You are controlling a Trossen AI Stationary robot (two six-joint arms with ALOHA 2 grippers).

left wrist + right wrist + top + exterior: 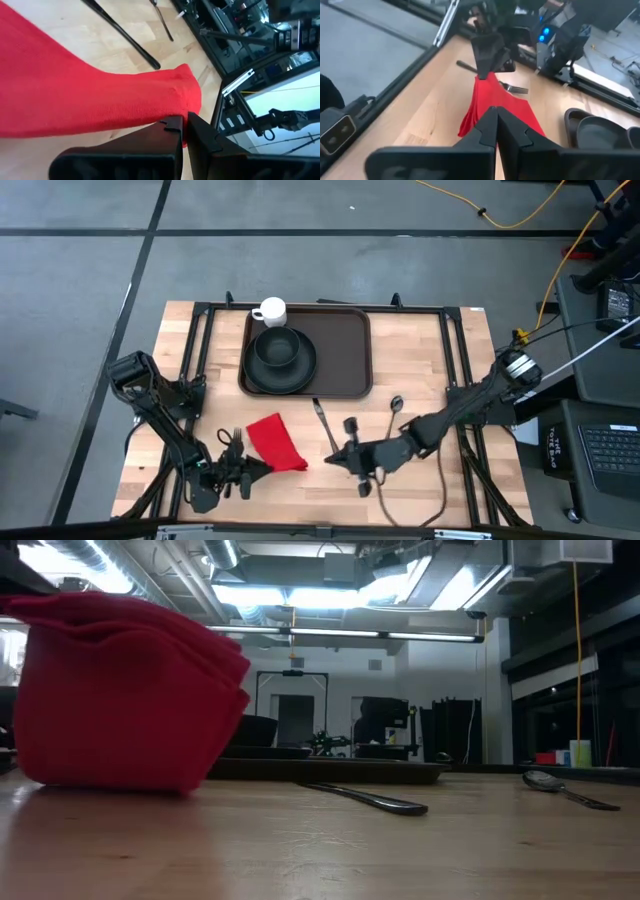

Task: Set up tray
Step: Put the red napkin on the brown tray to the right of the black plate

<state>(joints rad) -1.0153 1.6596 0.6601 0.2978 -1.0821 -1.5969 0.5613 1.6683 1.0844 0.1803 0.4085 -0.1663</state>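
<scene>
Step in hand looks like placing the red napkin (276, 442): your left gripper (246, 471) pinches its near corner. Right gripper (342, 459) is moving just right of it, fingers pressed together. Tray (343, 352) sits far-centre; carry the napkin there.

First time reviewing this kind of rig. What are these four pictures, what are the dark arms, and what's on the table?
Two robot arms work at a wooden table. One camera looks straight down, one sits at tabletop height, and one rides on each wrist. A brown tray holds a black plate and bowl; a white cup stands at its edge. A red napkin, fork, knife and spoon lie nearby. The left gripper is shut at the napkin's corner; the right gripper is shut, holding nothing.
</scene>
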